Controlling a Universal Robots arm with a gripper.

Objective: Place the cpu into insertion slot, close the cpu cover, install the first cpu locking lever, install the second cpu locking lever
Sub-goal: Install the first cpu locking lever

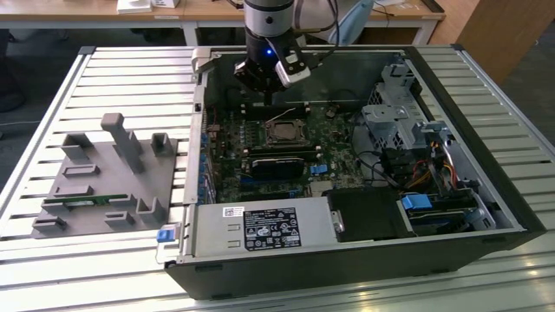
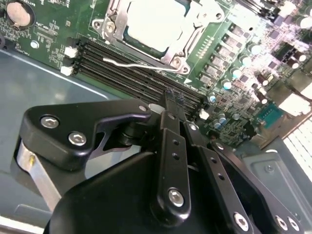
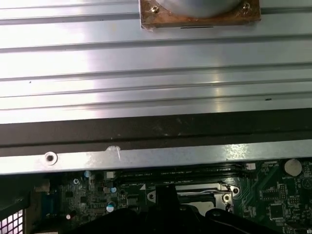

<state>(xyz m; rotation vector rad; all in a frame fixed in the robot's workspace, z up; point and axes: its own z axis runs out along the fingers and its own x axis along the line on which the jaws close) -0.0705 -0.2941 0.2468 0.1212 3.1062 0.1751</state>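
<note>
Fingers were pinched together, empty, above the cpu cover; I judged its thin wire lever springy, best hooked at its end.

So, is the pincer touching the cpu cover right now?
Apart. In the second wrist view the pincer ends over the memory slots, with a small gap showing between it and the cpu cover.

The exterior view looks down from high over the whole open computer case on the slatted table, while both wrist views sit close above the motherboard, apparently sharing the cpu socket region.
</note>
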